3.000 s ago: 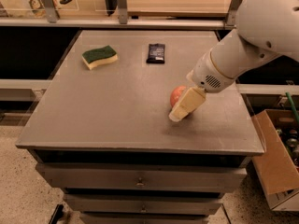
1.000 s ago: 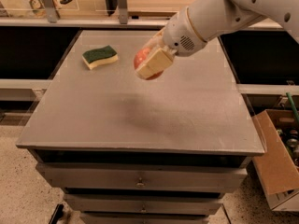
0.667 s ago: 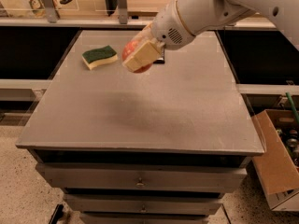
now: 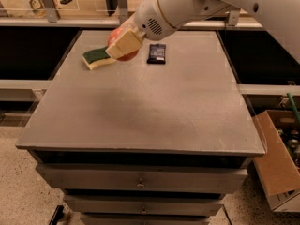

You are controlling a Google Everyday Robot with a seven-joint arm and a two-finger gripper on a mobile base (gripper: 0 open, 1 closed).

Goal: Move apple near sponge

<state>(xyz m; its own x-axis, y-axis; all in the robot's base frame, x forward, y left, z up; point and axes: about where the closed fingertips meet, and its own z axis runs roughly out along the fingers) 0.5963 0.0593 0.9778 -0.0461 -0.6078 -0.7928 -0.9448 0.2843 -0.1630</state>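
Note:
The red-orange apple (image 4: 118,36) is held in my gripper (image 4: 123,44), whose tan fingers (image 4: 124,43) are shut on it, above the back left of the grey table (image 4: 145,107). Most of the apple is hidden behind the near finger. The sponge (image 4: 97,58), dark green over pale yellow, lies flat just left of the apple, its right end partly covered by the finger. The apple hangs clear above the table.
A flat black packet (image 4: 156,53) lies right of the apple at the back of the table. The white arm (image 4: 187,6) reaches in from the upper right. An open cardboard box (image 4: 279,159) stands on the floor at right. Drawers (image 4: 140,184) front the table.
The gripper has carried the apple from the table's right middle up and leftwards across the packet, ending beside the sponge. The packet, hidden by the arm earlier, shows again.

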